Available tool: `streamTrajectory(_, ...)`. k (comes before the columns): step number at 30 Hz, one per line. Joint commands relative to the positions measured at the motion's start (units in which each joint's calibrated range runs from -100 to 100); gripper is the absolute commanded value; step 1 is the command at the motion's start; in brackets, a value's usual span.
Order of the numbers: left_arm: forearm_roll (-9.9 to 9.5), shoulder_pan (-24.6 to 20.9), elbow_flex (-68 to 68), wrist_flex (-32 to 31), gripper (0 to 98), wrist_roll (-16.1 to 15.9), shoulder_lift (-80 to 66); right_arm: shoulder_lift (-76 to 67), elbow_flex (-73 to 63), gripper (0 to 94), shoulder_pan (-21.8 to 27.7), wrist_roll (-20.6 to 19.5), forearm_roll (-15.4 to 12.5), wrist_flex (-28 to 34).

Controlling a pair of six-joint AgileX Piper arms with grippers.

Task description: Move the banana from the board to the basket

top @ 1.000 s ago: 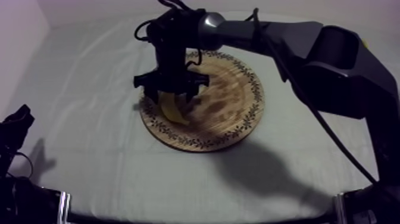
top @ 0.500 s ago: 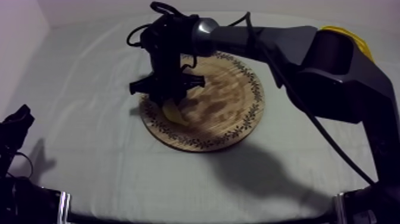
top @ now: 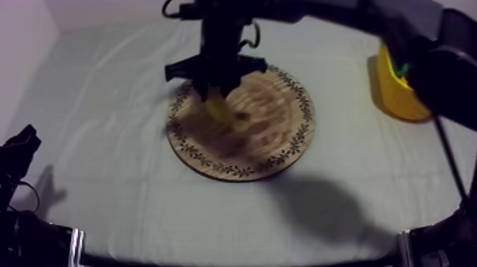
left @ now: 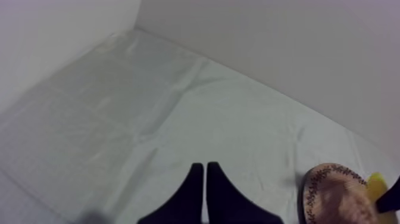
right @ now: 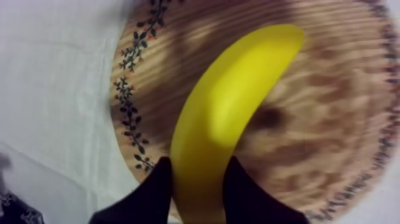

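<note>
A yellow banana (top: 219, 111) hangs just above the round wooden board (top: 273, 145), near its left part, and my right gripper (top: 215, 79) is shut on the banana's upper end. In the right wrist view the banana (right: 233, 107) runs out from between the two black fingers (right: 156, 192) over the board's patterned rim (right: 128, 98). The yellow basket (top: 395, 89) stands at the right of the table. My left gripper (top: 19, 150) rests low at the left edge. Its fingers (left: 203, 182) lie together as a narrow wedge over bare cloth.
The right arm spans the back of the table from the upper right, casting a broad shadow (top: 319, 202) in front of the board. Grey-white cloth (top: 121, 106) lies open between the board and the left arm. The board's edge (left: 324, 190) appears beside the left fingers.
My right gripper has risen almost straight up with the banana, lifting it off the board. The arm has swung up, uncovering the basket. The left arm stays still.
</note>
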Motion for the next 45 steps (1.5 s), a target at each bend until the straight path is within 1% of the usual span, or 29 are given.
streamTrajectory(1, -0.02, -0.01, 0.00, 0.00, 0.1, 0.01, 0.04, -8.36, 3.32, 8.9, 1.08, 0.96, -0.31, 0.76)
streamTrajectory(4, -0.02, -0.01, 0.00, 0.00, 0.1, 0.01, 0.04, -14.22, 4.96, 9.8, 2.83, 1.68, -0.01, 2.45)
streamTrajectory(7, -0.02, -0.01, 0.00, 0.00, 0.1, 0.01, 0.04, -19.13, 5.98, 11.5, 5.16, 2.09, 1.03, 3.76)
streamTrajectory(10, -0.02, -0.01, 0.00, 0.00, 0.1, 0.01, 0.04, -23.49, 7.24, 12.3, 8.40, 2.83, 1.79, 3.77)
streamTrajectory(15, -0.02, -0.01, 0.00, 0.00, 0.1, 0.01, 0.04, -28.40, 8.79, 12.7, 14.62, 4.32, 2.30, 3.80)
streamTrajectory(20, -0.02, -0.01, 0.00, 0.00, 0.1, 0.01, 0.04, -32.20, 13.24, 14.2, 20.32, 5.75, 2.90, 2.59)
streamTrajectory(27, -0.02, -0.01, 0.00, 0.00, 0.1, 0.01, 0.04, -35.75, 21.10, 13.4, 26.59, 7.65, 3.62, -1.46)
streamTrajectory(36, -0.02, -0.01, 0.00, 0.00, 0.1, 0.01, 0.04, -34.72, 26.65, 13.1, 31.74, 9.72, 5.16, -7.59)
streamTrajectory(41, -0.02, -0.01, 0.00, 0.00, 0.1, 0.01, 0.04, -31.35, 26.67, 14.5, 33.39, 10.21, 6.05, -10.38)
streamTrajectory(45, -0.02, -0.01, 0.00, 0.00, 0.1, 0.01, 0.04, -27.67, 26.10, 17.3, 33.85, 9.72, 7.12, -12.29)
